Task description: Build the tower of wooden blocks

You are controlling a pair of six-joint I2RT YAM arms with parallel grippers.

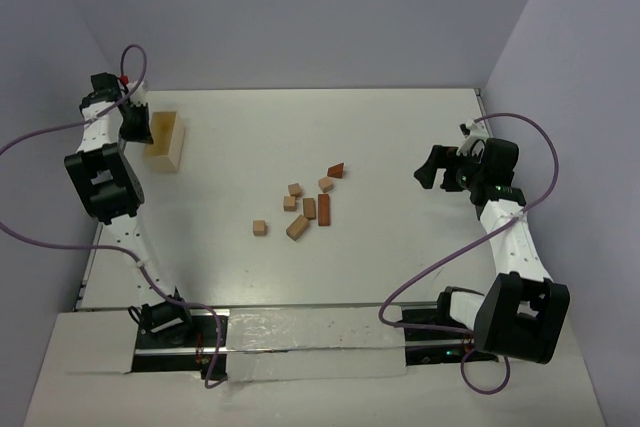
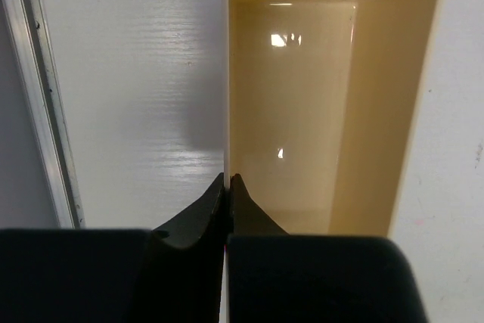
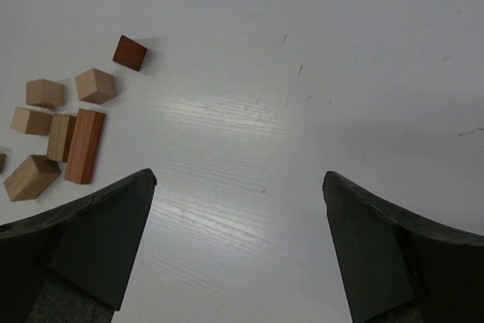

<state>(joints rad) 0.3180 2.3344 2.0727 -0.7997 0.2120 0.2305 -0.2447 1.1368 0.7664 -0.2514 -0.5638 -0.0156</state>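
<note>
Several small wood blocks (image 1: 305, 207) lie loose in the middle of the table, tan to reddish brown, with a dark red one (image 1: 336, 170) at the far side and a tan cube (image 1: 260, 228) at the near left. No tower stands anywhere. My right gripper (image 1: 432, 169) is open and empty, hovering to the right of the blocks. In the right wrist view (image 3: 238, 179) the blocks (image 3: 84, 146) lie at its left. My left gripper (image 1: 140, 127) is at the far left, its fingers shut on the left wall of the pale box (image 1: 165, 142); in the left wrist view (image 2: 228, 179) the box (image 2: 386, 111) is empty.
A metal rail (image 2: 41, 111) runs along the table's left edge beside the box. Purple cables loop from both arms. Grey walls close the table on the left, back and right.
</note>
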